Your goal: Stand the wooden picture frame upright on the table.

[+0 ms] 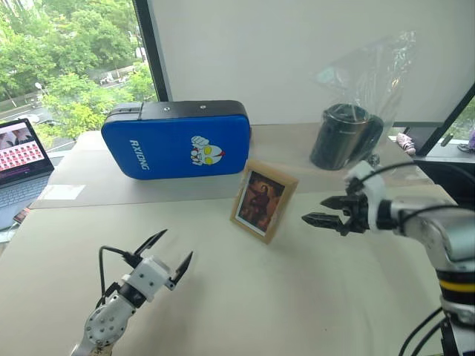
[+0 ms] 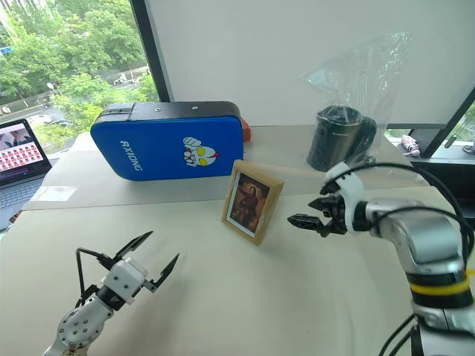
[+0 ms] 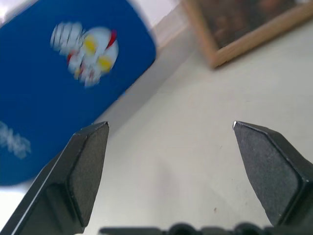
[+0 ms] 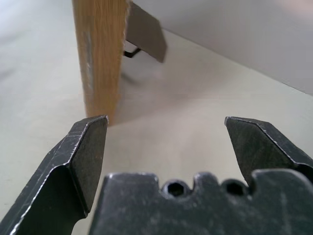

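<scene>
The picture frame [image 1: 264, 200] stands upright, long axis vertical, at centre of the table [image 1: 297, 297], just left of the empty, spread right gripper [image 1: 324, 211]; the likewise spread left gripper [image 1: 173, 252] sits farther off at lower left.

Left tool [image 1: 169, 248] low, spread wide — right tool [image 1: 320, 210] raised, splayed, empty.

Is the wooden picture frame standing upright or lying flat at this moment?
Upright. The wooden picture frame stands on its lower edge on the table, portrait facing forward, with its rear stand propping it; neither gripper touches it.
</scene>
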Robot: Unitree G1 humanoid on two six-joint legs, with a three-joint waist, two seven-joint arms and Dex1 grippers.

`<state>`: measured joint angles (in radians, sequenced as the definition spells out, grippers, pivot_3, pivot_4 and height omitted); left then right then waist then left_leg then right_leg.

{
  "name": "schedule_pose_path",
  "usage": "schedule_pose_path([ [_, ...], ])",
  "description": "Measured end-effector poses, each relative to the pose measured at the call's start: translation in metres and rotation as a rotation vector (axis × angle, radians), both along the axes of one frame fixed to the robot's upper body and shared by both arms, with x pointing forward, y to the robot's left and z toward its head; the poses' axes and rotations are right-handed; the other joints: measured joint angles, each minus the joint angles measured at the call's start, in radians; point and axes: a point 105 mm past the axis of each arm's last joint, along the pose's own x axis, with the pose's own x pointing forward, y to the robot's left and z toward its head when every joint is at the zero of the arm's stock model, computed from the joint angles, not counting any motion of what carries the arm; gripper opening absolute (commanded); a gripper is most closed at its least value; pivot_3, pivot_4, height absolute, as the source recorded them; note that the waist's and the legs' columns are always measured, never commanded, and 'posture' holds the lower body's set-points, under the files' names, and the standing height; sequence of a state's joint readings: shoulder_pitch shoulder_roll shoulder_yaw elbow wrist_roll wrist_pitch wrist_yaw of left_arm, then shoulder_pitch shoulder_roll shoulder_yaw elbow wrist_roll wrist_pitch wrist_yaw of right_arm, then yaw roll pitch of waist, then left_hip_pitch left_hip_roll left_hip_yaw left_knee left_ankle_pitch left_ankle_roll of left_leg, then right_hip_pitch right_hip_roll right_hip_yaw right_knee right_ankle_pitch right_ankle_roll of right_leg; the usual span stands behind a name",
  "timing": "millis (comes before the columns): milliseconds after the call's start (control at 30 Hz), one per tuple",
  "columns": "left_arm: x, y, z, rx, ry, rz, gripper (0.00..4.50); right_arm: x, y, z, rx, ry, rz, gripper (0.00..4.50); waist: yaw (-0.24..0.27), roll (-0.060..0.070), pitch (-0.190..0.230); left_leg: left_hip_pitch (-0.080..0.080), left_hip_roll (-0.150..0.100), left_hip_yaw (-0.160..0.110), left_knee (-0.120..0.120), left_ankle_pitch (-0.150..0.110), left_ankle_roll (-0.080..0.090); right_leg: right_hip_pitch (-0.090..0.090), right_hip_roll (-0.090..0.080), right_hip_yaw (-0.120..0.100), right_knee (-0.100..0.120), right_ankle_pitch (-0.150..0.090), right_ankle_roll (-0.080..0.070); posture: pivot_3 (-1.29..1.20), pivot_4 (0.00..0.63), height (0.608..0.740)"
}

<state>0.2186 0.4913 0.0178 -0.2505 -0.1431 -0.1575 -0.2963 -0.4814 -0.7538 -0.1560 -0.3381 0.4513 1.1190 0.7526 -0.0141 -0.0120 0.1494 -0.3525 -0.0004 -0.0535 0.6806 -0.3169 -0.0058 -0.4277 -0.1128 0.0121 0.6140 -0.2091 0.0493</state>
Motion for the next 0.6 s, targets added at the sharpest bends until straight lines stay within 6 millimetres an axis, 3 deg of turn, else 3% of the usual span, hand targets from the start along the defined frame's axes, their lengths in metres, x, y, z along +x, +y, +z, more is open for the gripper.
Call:
schedule_pose_path([
  [133,0.006,0.002,0.01,-0.235,0.108,0.108,4.36,-0.005,0.003,-0.017,0.019,-0.141,-0.233,4.45,0.0,0.0,0.0,0.004,0.0,0.0,0.001,0.001,-0.002,0.002,0.001,0.001,0.0,0.0,0.0,0.0,0.15,0.74],
  [233,0.014,0.003,0.009,-0.321,0.144,0.19,4.36,-0.006,0.002,-0.042,0.066,-0.232,-0.497,4.45,0.0,0.0,-0.001,0.007,0.0,0.0,0.001,0.002,-0.003,0.004,0.001,0.002,0.001,0.0,-0.001,0.0,0.15,0.74],
  [333,0.02,0.005,0.006,-0.36,0.167,0.245,4.36,-0.02,0.009,-0.072,0.034,-0.273,-0.604,4.45,0.0,0.0,-0.001,0.007,-0.001,0.0,0.001,0.003,-0.005,0.003,0.0,0.003,0.0,0.0,-0.001,0.0,0.15,0.74],
  [500,0.027,0.005,0.012,-0.369,0.15,0.269,4.36,-0.02,0.019,-0.062,0.08,-0.399,-0.612,4.45,-0.005,0.0,-0.001,0.009,-0.001,0.0,-0.001,0.003,-0.005,0.005,0.001,0.004,-0.001,0.0,-0.002,0.0,0.15,0.74],
  [600,0.028,0.006,0.008,-0.357,0.162,0.273,4.36,-0.02,0.017,-0.07,0.076,-0.394,-0.623,4.45,-0.004,0.0,-0.001,0.009,-0.001,0.001,-0.001,0.003,-0.005,0.004,0.001,0.004,-0.001,0.0,-0.002,0.0,0.15,0.74],
])
